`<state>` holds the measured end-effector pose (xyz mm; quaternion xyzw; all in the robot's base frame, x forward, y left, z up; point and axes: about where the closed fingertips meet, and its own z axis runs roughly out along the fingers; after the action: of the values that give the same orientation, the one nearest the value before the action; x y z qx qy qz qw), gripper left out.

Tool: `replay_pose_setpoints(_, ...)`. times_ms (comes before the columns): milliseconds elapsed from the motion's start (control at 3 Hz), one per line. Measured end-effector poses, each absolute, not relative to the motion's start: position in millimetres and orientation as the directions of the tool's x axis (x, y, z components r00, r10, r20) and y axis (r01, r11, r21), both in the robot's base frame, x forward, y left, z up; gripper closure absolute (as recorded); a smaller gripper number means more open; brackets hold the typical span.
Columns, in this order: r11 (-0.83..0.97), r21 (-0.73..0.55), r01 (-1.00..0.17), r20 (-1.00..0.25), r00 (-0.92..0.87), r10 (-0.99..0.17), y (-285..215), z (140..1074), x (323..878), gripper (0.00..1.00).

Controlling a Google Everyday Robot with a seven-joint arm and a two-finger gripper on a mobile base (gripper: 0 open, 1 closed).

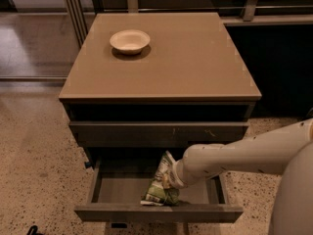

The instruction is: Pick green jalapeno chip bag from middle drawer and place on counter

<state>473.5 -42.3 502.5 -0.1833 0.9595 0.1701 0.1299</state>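
Note:
The green jalapeno chip bag point(158, 189) stands tilted in the open middle drawer point(156, 212), near the front middle of its grey tray. My gripper point(168, 179) reaches in from the right on a white arm point(234, 155) and is shut on the bag's upper right side, so the bag's top end is raised toward it. The bag's lower end rests at the drawer's front wall. The tan counter point(195, 62) lies above, on top of the cabinet.
A cream round bowl point(129, 40) sits on the counter's back left. A closed drawer front with pale scuff marks point(156, 131) is directly above the open drawer. My white body point(293, 199) fills the lower right. Speckled floor lies to the left.

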Motion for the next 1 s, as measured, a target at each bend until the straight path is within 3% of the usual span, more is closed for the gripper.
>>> replay_pose_setpoints(1000,0.776,0.251,-0.579,-0.424,-0.786,-0.450,-11,629,440,1.00)
